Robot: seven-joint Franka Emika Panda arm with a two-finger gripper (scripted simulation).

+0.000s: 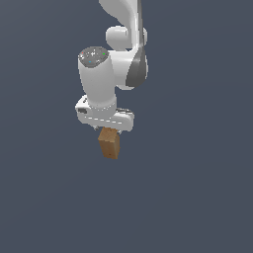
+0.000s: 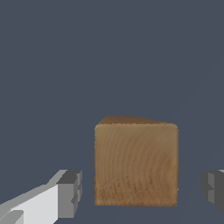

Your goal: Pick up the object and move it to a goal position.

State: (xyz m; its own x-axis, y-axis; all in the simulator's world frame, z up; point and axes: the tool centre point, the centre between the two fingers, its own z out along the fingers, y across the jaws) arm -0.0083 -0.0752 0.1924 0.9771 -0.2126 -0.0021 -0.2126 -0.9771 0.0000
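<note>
The object is a brown wood-grain block (image 1: 109, 144), seen in the exterior view directly under the white hand of the arm. In the wrist view the block (image 2: 136, 162) sits between the two fingers. A grey pad (image 2: 70, 193) shows on one side and the other pad (image 2: 213, 191) at the frame's edge. A gap of dark background separates each pad from the block's sides. My gripper (image 2: 141, 192) is open around the block without touching it. In the exterior view my gripper (image 1: 107, 130) sits just over the block's upper end, and its fingers are mostly hidden.
A uniform dark blue-grey surface (image 1: 197, 197) fills the background in both views. The white arm (image 1: 116, 59) rises from the hand toward the top of the exterior view. No other objects show.
</note>
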